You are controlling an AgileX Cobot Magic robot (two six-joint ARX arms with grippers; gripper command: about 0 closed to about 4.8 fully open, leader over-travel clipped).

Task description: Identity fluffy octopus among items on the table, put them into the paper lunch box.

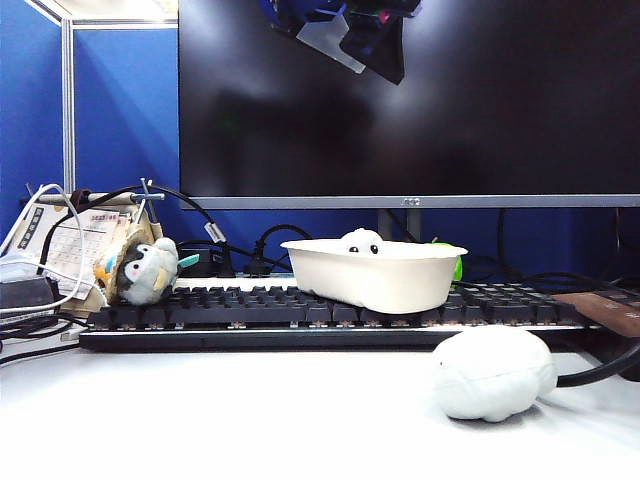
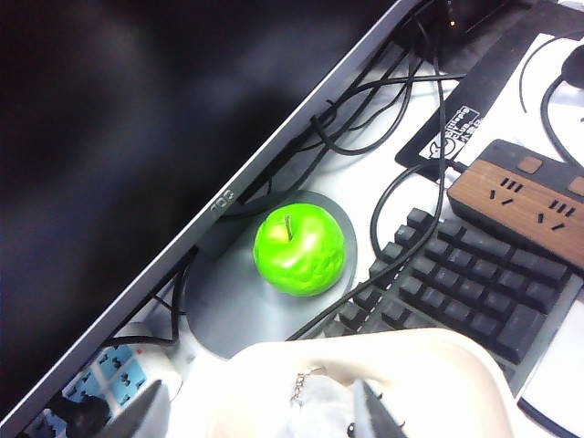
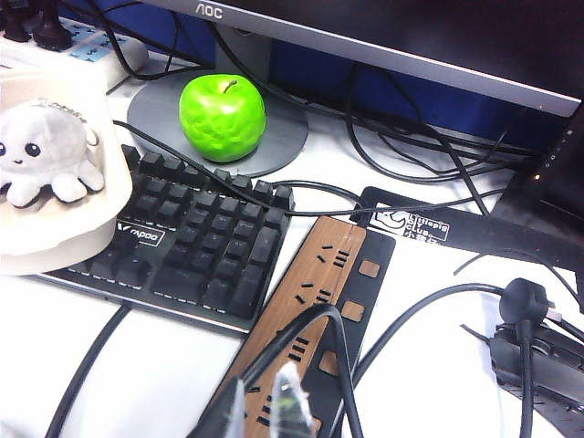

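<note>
We find the fluffy octopus (image 3: 38,151) lying inside the paper lunch box (image 1: 385,275), which rests on top of the black keyboard (image 1: 250,310) on the white desk (image 1: 250,420). In the exterior view only its round head and black bead eyes peek over the flared rim.

The left gripper (image 2: 251,415) hangs right above the box, its jaws spread apart with nothing between them; the octopus's white plush and its small chain lie just below the gap, not touching either finger that we can see.

The right gripper (image 3: 265,406) is well apart from the box, over the wooden power strip (image 3: 310,310) beside the keyboard. Its jaws stand narrow, and a black cable (image 3: 301,333) runs close by the tips; we cannot tell whether it is pinched.

Behind the box a green apple (image 3: 223,117) sits on the round monitor stand (image 3: 292,137). An eyeless white plush lump (image 1: 493,373) lies on the desk in front of the keyboard, and a grey and white plush (image 1: 150,270) stands at the keyboard's far left end.
</note>
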